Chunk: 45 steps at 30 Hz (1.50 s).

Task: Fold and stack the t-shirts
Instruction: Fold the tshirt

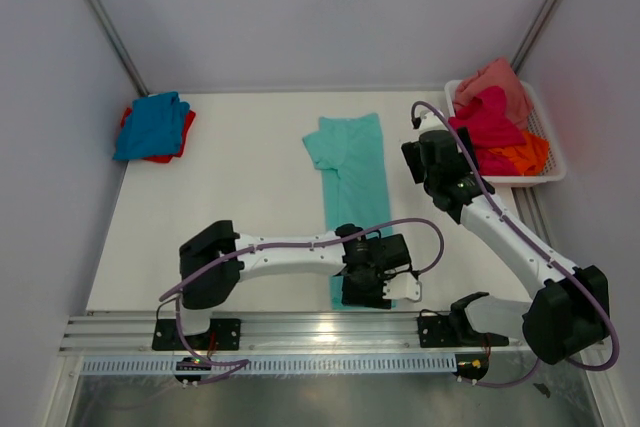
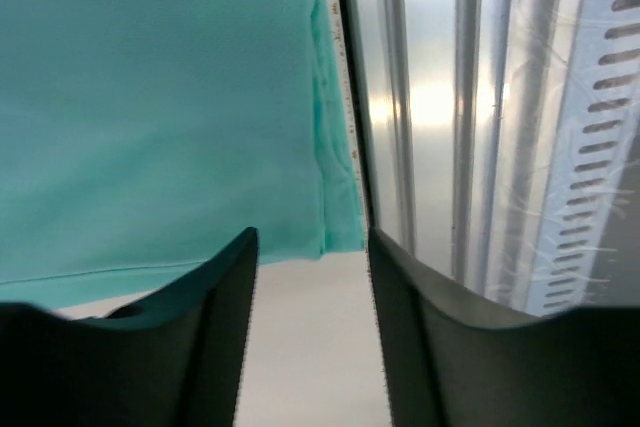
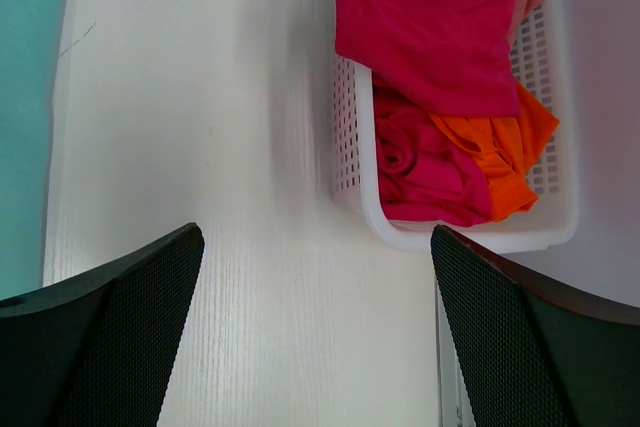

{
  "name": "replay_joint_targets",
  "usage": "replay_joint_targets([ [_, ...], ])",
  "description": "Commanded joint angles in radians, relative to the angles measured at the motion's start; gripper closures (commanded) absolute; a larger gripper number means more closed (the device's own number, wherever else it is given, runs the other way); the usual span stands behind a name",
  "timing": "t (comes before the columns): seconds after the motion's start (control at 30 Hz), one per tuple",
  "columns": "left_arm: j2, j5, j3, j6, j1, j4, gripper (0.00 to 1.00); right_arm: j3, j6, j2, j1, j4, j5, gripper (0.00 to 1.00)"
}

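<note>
A mint-teal t-shirt (image 1: 350, 182) lies in a long narrow strip down the middle of the table. My left gripper (image 1: 368, 290) hovers over its near end; in the left wrist view the shirt's corner (image 2: 160, 107) lies just ahead of the left gripper (image 2: 311, 277), whose jaws stand open over bare table. A blue tee (image 1: 150, 125) lies on a red one (image 1: 183, 137) at the far left. My right gripper (image 1: 432, 162) hangs open beside the basket (image 1: 545, 175); the right wrist view shows this gripper (image 3: 312, 247) empty over the table, and magenta (image 3: 430, 37) and orange (image 3: 500, 147) tees.
The white mesh basket (image 3: 440, 237) at the far right also holds a salmon pink tee (image 1: 495, 82). Metal rails (image 2: 470, 97) run along the table's near edge, right by the shirt's end. Grey walls close in the table on three sides.
</note>
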Motion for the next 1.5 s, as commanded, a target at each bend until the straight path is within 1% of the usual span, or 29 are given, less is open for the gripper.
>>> replay_joint_targets([
  [0.0,0.005,0.103,0.026,0.062,-0.002,-0.049,0.45,0.016,0.017,0.002,-0.003,0.041,0.020,0.01],
  [0.07,0.013,0.101,0.020,0.069,-0.002,-0.038,0.41,0.016,0.017,0.002,-0.003,0.041,0.020,0.01],
  [0.17,0.034,0.103,0.017,0.074,-0.002,-0.028,0.39,0.016,0.015,0.002,-0.003,0.043,0.020,0.00],
  [0.3,0.048,0.065,0.000,0.062,0.000,0.003,0.39,0.013,0.012,0.002,-0.003,0.044,0.021,0.01],
  [0.33,0.045,0.037,-0.009,0.059,-0.002,0.018,0.39,0.012,0.011,0.004,-0.003,0.043,0.023,0.01],
  [0.37,0.038,0.022,-0.020,0.040,-0.002,0.060,0.39,0.012,0.009,0.004,-0.003,0.046,0.021,0.01],
  [0.47,0.040,-0.044,-0.046,0.013,-0.002,0.107,0.39,0.012,0.008,0.009,-0.003,0.046,0.021,0.00],
  [0.63,0.064,-0.109,-0.073,-0.029,0.000,0.192,0.39,0.012,0.009,0.012,-0.003,0.044,0.024,0.01],
  [0.77,0.067,-0.124,-0.070,-0.040,-0.002,0.219,0.39,0.012,0.005,0.016,-0.006,0.046,0.023,0.01],
  [0.8,0.070,-0.154,-0.067,-0.046,-0.002,0.219,0.39,0.013,0.005,0.019,-0.008,0.047,0.026,0.01],
  [0.93,0.086,-0.164,-0.050,-0.069,-0.003,0.210,0.39,0.013,0.006,0.019,-0.011,0.044,0.029,0.01],
  [1.13,0.059,-0.138,-0.044,-0.081,-0.005,0.177,0.39,0.013,0.006,0.022,-0.014,0.043,0.029,0.00],
  [1.23,0.037,-0.074,-0.041,-0.084,-0.005,0.146,0.39,0.015,0.006,0.024,-0.014,0.043,0.031,0.01],
  [1.47,-0.005,0.020,-0.021,-0.070,-0.005,0.071,0.39,0.013,0.005,0.024,-0.015,0.043,0.029,0.01],
])
